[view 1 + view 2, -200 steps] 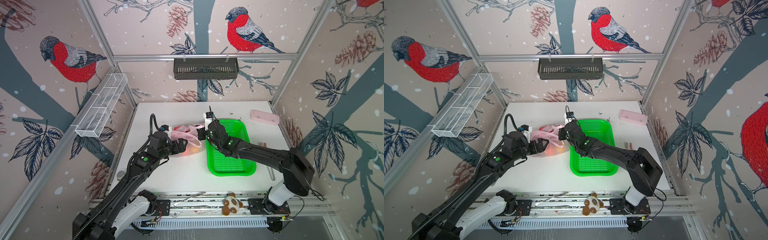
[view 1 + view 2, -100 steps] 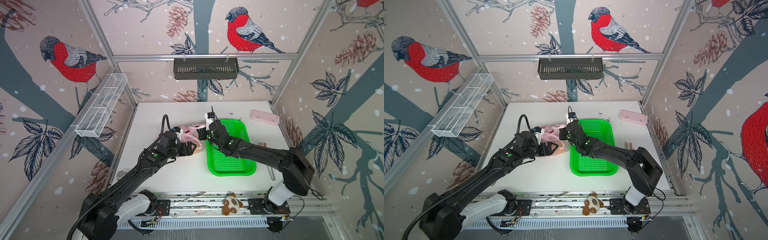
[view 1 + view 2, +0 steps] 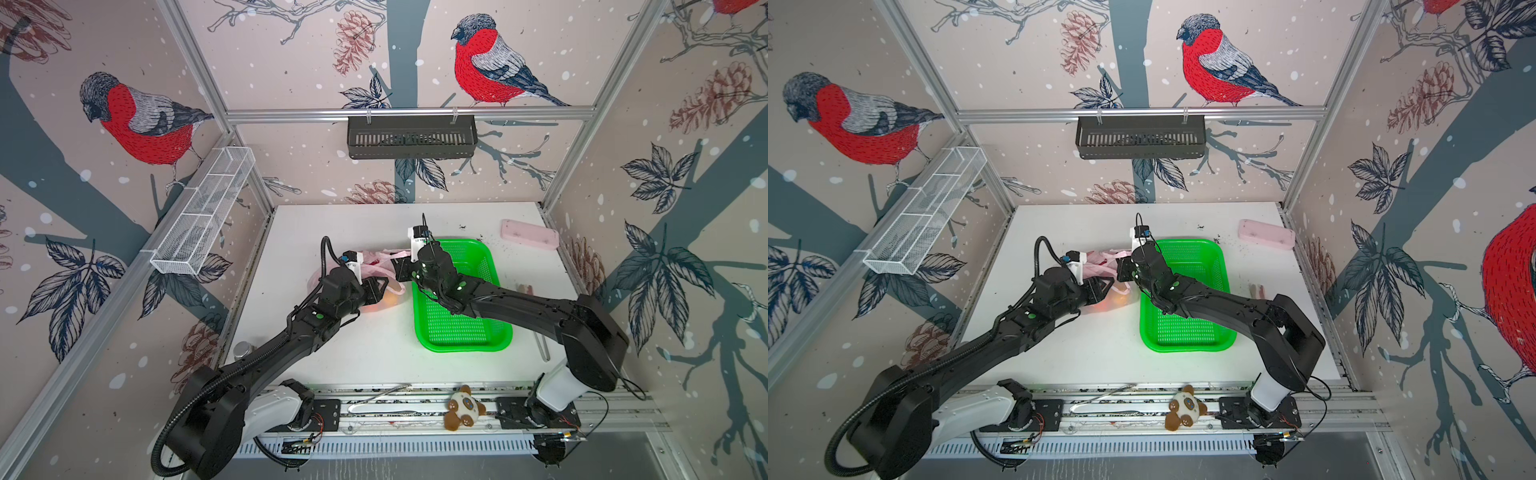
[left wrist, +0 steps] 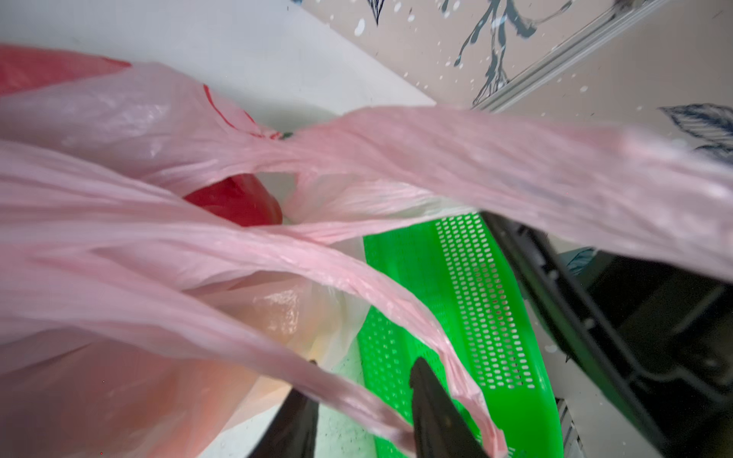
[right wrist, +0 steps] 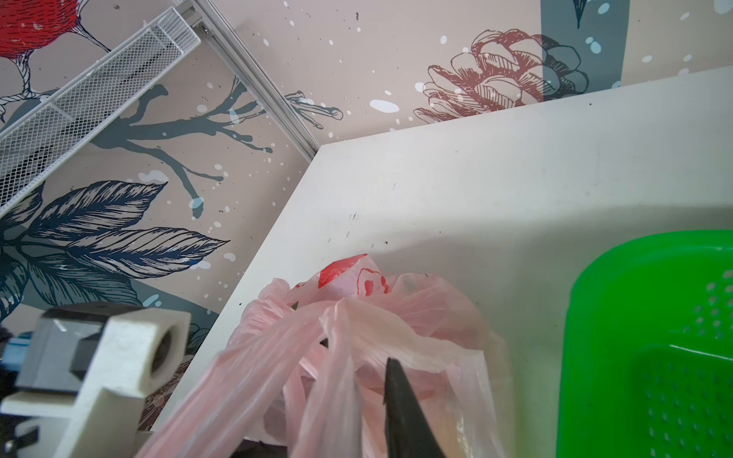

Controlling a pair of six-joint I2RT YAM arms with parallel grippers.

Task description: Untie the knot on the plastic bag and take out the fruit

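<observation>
Left wrist view: left claw (image 4: pixel 363 363) half-closed round blurred plastic bag handle (image 4: pixel 246 333), grip unclear.

Robot lab cell: aluminium frame (image 3: pixel 407 113), bullfinch wallpaper (image 3: pixel 291 62) (printed panels), left arm (image 3: pixel 266 361) and right arm (image 3: pixel 528 305) on a base rail (image 3: pixel 615 415).

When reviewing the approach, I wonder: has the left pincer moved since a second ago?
Yes. In a top view the left pincer has shifted rightward, closer to the green basket, which has not moved.
</observation>
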